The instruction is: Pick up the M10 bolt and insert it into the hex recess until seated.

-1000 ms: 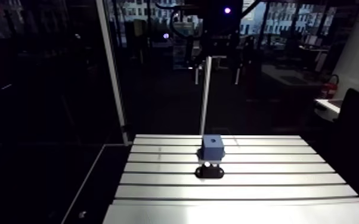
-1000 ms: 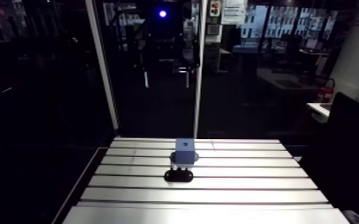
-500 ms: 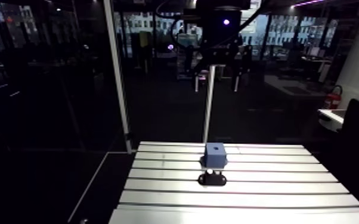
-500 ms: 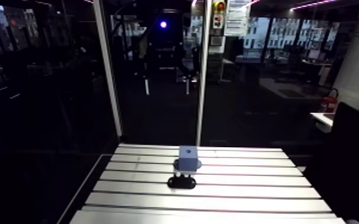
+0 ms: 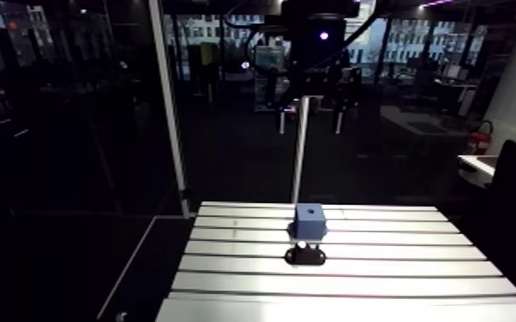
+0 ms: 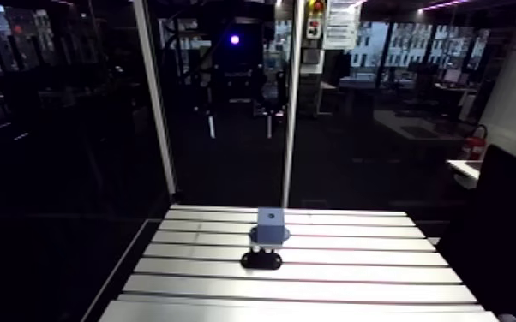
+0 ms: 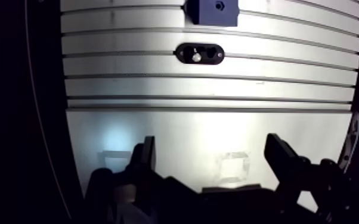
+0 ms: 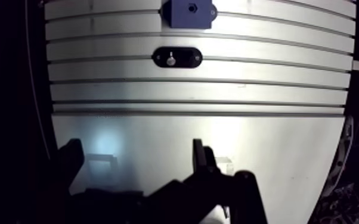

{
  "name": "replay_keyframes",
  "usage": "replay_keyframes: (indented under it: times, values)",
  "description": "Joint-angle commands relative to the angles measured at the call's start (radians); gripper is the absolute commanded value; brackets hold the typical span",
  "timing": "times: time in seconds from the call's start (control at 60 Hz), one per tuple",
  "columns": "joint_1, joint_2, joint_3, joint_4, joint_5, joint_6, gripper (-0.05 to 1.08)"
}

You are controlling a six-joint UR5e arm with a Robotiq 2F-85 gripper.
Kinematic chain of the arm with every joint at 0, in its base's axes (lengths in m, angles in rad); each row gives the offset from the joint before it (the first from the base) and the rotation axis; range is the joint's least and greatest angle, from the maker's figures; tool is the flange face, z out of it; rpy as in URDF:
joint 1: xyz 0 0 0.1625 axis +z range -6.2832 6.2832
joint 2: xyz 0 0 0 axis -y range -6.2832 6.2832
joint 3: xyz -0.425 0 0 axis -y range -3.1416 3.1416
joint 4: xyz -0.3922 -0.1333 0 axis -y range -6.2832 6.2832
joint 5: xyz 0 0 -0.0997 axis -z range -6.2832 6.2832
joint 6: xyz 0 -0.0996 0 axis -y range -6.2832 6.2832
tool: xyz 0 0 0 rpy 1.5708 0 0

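Slotted aluminium counter [image 7: 206, 131] lies below the hand [image 7: 210, 140], whose fingers stand wide apart with nothing between them. Well ahead of it the M10 bolt [image 7: 197, 57] sits in a black oval holder [image 7: 213, 53], seemingly end-up with its long axis vertical, probably so it can be gripped from above. Just beyond, a blue block [image 7: 206, 13] turns its hex recess [image 7: 219, 5] upward.

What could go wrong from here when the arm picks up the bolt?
1. The bolt is small in its black holder, ahead of the gripper, whose fingers are open; an off-centre descent could hit the holder or miss.
2. The blue block stands just beyond the holder, so a finger might clip it.
3. Its recess is a small hole; a tilted bolt could jam.
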Motion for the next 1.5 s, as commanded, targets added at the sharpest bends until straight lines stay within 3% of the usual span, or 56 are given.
replay_keyframes:
  times: [0.017, 0.3, 0.483, 0.6, 0.817, 1.0, 1.5]
  values:
    - [0.0, 0.005, 0.008, -0.024, -0.002, -0.004, 0.01]
    - [0.0, 0.005, 0.025, -0.025, -0.002, 0.0, 0.01]
    - [0.0, 0.004, 0.055, -0.109, -0.002, 0.01, 0.01]
    - [-0.001, 0.007, 0.078, -0.14, -0.007, 0.078, 0.01]
    - [-0.012, 0.008, 0.115, -0.209, 0.008, 0.172, 0.01]
    - [-0.023, 0.01, 0.16, -0.246, 0.007, 0.244, 0.01]
    - [-0.051, 0.024, 0.346, -0.545, 0.008, 0.264, 0.01]
